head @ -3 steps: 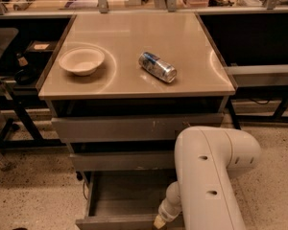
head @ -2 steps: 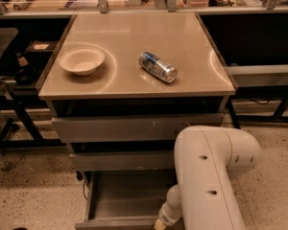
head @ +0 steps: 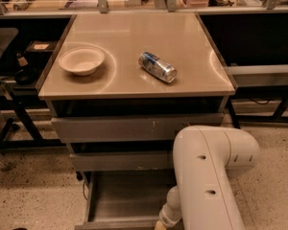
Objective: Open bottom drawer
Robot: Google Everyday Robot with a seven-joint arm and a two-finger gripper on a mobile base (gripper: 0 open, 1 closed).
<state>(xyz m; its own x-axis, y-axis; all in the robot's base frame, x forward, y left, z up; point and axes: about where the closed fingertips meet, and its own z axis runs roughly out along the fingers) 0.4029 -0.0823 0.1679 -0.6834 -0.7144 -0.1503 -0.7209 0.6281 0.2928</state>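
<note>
Slight change vs. the earlier frames: bottom drawer (head: 127, 195) has slid out slightly further, and the arm (head: 206, 176) holds nearly the same pose.

1. Bottom drawer: lowest of 3 in the cabinet (head: 182, 56), extended fwd from the cabinet front. Shallow grey tray interior exposed; front lip at the lower frame edge.
2. Gripper (head: 159, 225): at the drawer's front lip, right of cabinet centre, cut off by the frame edge. Spread or closed: cannot tell.
3. Arm: white, at the cabinet's front-right corner, covering the right part of the open tray. Wrist segment angles down toward the lip.
4. Mid drawer (head: 120, 161): directly above the open tray, front flush w/ cabinet, closed.
5. Top drawer (head: 134, 127): under the cabinet top, closed.
6. Cabinet top, left side: white bowl (head: 81, 60), upright.
7. Cabinet top, approx. centre: can (head: 157, 66), lying on its side, well apart from the bowl.
</note>
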